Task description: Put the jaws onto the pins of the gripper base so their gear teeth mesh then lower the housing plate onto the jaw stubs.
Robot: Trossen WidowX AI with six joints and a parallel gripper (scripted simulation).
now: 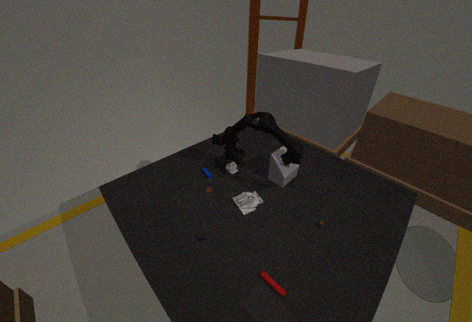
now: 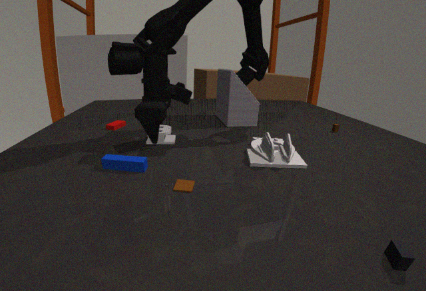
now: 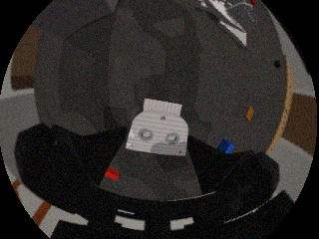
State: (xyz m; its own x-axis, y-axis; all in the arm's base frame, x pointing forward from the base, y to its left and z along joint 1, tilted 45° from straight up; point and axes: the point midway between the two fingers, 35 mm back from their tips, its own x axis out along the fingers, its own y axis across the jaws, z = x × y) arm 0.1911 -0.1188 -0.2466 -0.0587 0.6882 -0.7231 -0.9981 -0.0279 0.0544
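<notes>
The white housing plate (image 1: 231, 167) (image 2: 169, 139) (image 3: 159, 123) lies on the dark table, with two round holes facing up in the wrist view. My gripper (image 2: 155, 139) (image 3: 158, 134) is open and low, its fingers on either side of the plate with nothing held. The white gripper base (image 1: 244, 211) (image 2: 279, 164) (image 3: 240, 38) lies apart from it, on the right in the exterior view. Two jaws stand on the base, one jaw (image 2: 268, 147) beside the other jaw (image 2: 288, 146). Whether their teeth mesh is too small to tell.
A tall grey wedge block (image 1: 282, 175) (image 2: 237, 108) stands behind the base in the exterior view. A blue bar (image 1: 206, 172) (image 2: 124, 163) (image 3: 225, 146) and an orange tile (image 1: 209, 189) (image 2: 184, 185) (image 3: 249, 113) lie near the plate. A red bar (image 1: 273, 283) lies farther off.
</notes>
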